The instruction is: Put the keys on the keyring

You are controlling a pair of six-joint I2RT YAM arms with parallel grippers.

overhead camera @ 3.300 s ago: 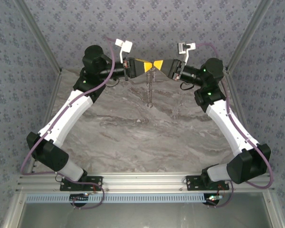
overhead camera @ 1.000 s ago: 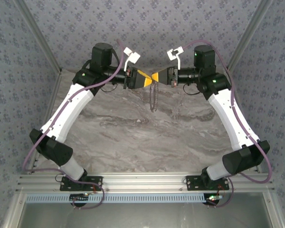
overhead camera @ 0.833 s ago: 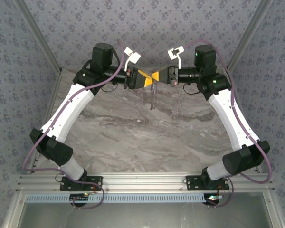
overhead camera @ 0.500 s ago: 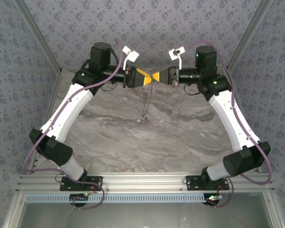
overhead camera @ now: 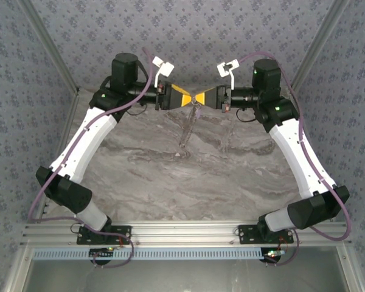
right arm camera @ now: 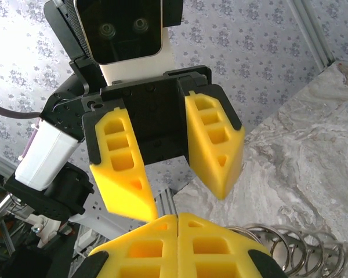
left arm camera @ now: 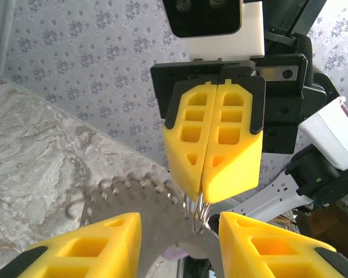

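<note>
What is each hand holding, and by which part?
The right hand is shut on the large thin grey metal keyring, pinching its wire rim between the fingertips. The left hand is open, gripping nothing.

Left hand point(overhead camera: 190, 99) and right hand point(overhead camera: 202, 98) tip to tip over the marble table point(overhead camera: 231, 176), keyring point(overhead camera: 188, 125) just beneath.

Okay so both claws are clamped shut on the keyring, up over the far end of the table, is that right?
Not quite. The right claw is shut on the keyring, but the left claw is open. The right wrist view shows its yellow fingers standing apart with nothing pinched between them. The rest holds.
</note>
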